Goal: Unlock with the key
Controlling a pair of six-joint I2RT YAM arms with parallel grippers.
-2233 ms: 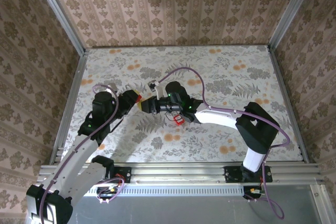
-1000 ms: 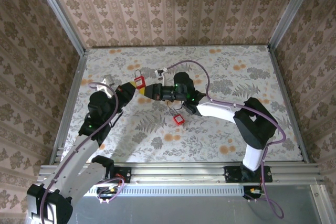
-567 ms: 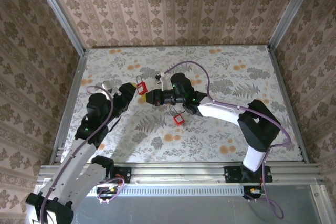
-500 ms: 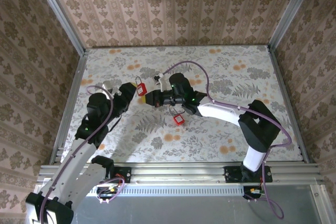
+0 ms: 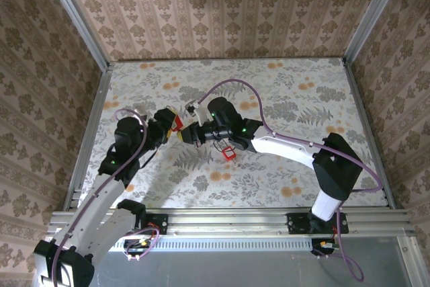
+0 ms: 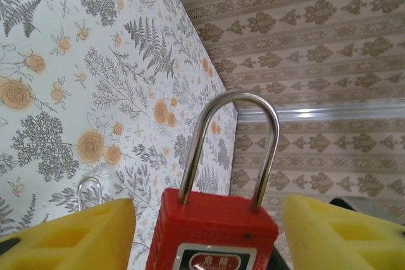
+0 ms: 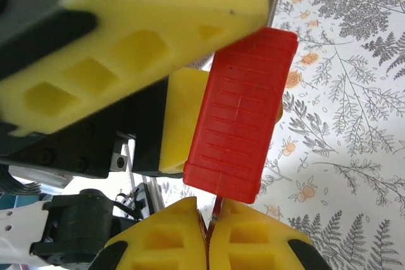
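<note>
The table [image 5: 289,166] has a white cover printed with grey ferns and orange flowers. A small red padlock [image 5: 227,153] lies on it near the middle, well away from the edges. Brown wallpaper with a striped flower pattern covers the walls [image 5: 222,11] on three sides. Grey metal posts [image 5: 75,15] stand in the back corners, and a metal rail [image 5: 228,220] runs along the near edge.
</note>
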